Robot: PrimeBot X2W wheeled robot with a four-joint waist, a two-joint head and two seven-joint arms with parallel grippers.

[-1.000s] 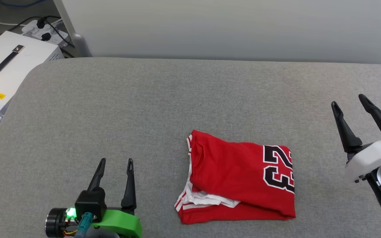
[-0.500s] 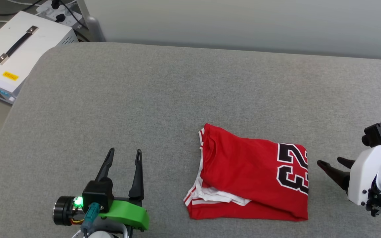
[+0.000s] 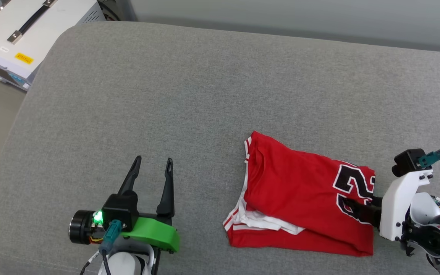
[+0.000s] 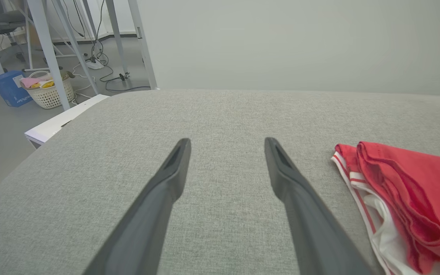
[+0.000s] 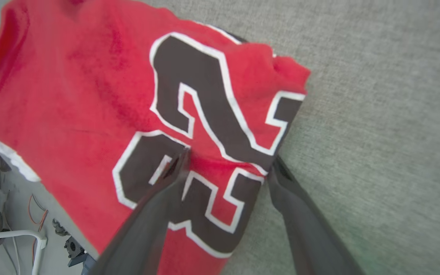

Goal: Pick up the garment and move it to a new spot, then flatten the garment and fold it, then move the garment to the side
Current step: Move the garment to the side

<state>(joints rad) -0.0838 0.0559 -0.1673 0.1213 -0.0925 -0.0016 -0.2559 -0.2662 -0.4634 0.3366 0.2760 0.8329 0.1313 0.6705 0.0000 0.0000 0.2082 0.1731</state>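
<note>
The garment lies folded on the grey padded surface: red, with a black white-outlined number at its right end and white striped trim at its left. My right gripper reaches in from the right, low over that number. In the right wrist view the gripper is open and straddles the garment edge, with one finger on the cloth and the other finger beside it on the grey surface. My left gripper stands open to the left of the garment, holding nothing.
A white box with a black handle stands off the surface's far left corner. The left wrist view shows metal frame legs, a laundry basket and a blue box on the floor beyond. A pale wall runs behind.
The head camera has tilted down and turned. My right gripper dropped from upright at the right, swung to point left, and reached onto the garment's right edge. The left gripper kept still.
</note>
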